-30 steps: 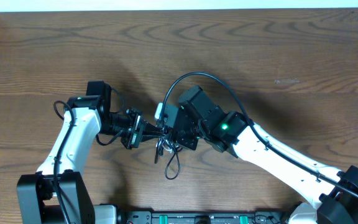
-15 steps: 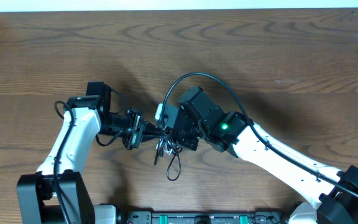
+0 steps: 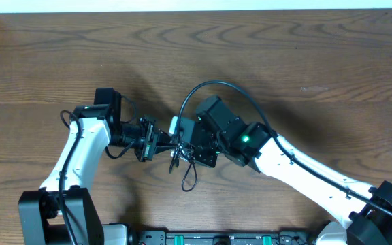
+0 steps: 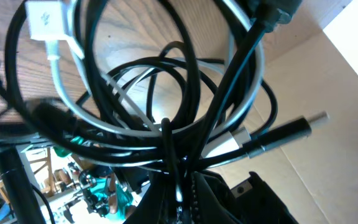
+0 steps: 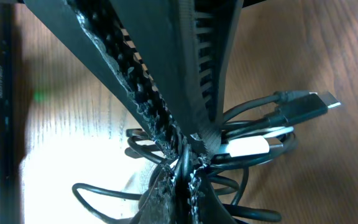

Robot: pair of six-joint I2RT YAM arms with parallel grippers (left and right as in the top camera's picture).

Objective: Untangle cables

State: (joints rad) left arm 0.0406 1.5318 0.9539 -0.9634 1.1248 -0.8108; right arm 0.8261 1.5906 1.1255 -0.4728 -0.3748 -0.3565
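Near the middle of the table (image 3: 318, 54), pinching the tangled cables (image 3: 188, 178) between left gripper (image 3: 163, 144) and right gripper (image 3: 182, 150), both clamped shut on them; likely handling light, limp and snag-prone, gripping beside a stiff plug (image 4: 284, 132) probably surest.

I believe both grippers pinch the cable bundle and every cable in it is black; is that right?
Not quite: one cable in the bundle is white, as the left wrist view shows. The left gripper and right gripper do pinch it.
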